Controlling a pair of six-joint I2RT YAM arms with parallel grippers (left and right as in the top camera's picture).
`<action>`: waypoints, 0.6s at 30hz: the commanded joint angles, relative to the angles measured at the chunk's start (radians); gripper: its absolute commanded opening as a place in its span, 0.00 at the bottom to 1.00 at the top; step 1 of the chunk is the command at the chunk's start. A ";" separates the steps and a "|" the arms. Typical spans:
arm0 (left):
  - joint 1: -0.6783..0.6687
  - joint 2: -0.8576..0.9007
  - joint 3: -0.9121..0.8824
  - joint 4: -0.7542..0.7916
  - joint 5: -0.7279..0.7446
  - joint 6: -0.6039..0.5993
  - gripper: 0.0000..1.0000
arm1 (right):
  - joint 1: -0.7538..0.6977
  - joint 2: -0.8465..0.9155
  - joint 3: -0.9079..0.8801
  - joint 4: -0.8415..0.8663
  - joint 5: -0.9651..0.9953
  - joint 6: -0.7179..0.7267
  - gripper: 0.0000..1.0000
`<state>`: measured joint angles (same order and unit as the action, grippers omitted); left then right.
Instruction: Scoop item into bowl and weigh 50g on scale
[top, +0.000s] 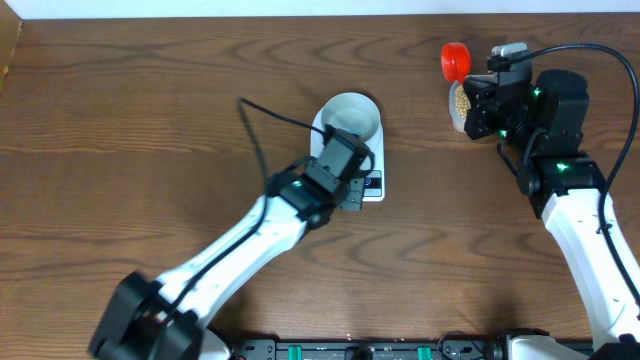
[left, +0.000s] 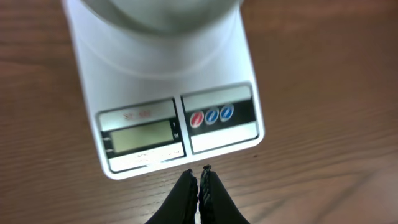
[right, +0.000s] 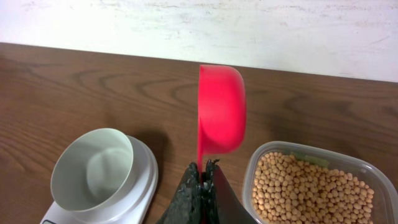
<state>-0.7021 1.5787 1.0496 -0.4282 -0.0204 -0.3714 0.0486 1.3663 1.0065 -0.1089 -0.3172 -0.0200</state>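
The white scale (top: 372, 184) stands mid-table with the pale bowl (top: 349, 117) on it; the bowl looks empty in the right wrist view (right: 93, 169). The scale's blank display (left: 140, 135) and round buttons (left: 211, 116) face my left gripper (left: 199, 171), which is shut and empty just in front of the scale's front edge. My right gripper (right: 204, 167) is shut on the handle of a red scoop (right: 221, 117), held on edge above the table between the bowl and a clear tub of tan beans (right: 314, 191). The scoop (top: 455, 60) and beans (top: 460, 100) also show overhead.
The clear plastic tub (right: 323, 155) sits at the far right, near the table's back edge and a white wall (right: 249, 31). My left arm (top: 250, 235) stretches diagonally from the front left. A black cable (top: 262, 115) arcs over the table left of the bowl.
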 joint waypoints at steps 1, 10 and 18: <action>-0.006 0.071 0.034 0.026 0.002 0.079 0.08 | -0.006 0.000 0.021 0.004 0.005 -0.019 0.01; -0.006 0.173 0.033 0.151 -0.008 0.117 0.06 | -0.006 0.000 0.021 0.004 0.005 -0.019 0.01; -0.006 0.228 0.033 0.197 -0.026 0.117 0.07 | -0.006 0.000 0.021 0.004 0.005 -0.019 0.01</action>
<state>-0.7082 1.7779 1.0515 -0.2359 -0.0292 -0.2714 0.0486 1.3663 1.0065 -0.1078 -0.3172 -0.0200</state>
